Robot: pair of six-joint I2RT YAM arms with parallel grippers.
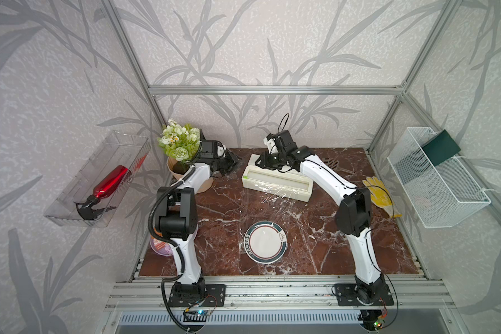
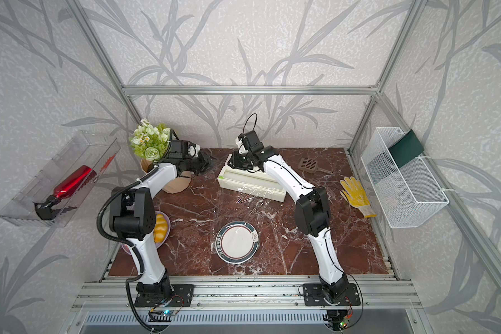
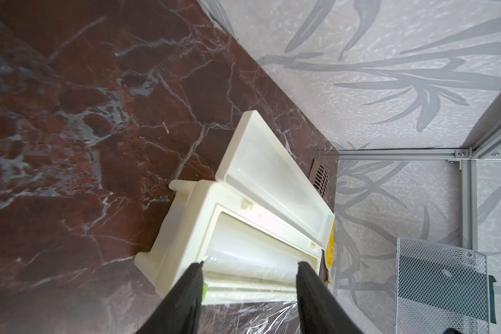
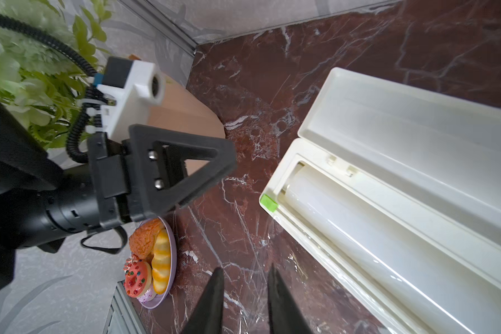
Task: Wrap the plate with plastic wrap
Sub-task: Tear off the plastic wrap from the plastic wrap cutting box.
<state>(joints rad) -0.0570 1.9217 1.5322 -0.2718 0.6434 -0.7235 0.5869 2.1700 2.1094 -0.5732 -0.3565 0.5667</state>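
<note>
Left tool [image 3: 249,263] and right tool [image 4: 245,267] hang apart beside the dispenser box [image 1: 275,180]; plastic wrap [image 1: 272,199] stretches toward the plate [image 1: 265,241], apparently to cover it.

In a top view, the plate [image 2: 237,242] is seen low at centre on the marble table [image 2: 344,245]. The plastic wrap [image 2: 245,204] is spread from the cream dispenser box [image 2: 272,194] above it toward the plate. The left gripper [image 2: 207,164] and the right gripper [image 2: 236,161] are placed at the box's left end.
</note>
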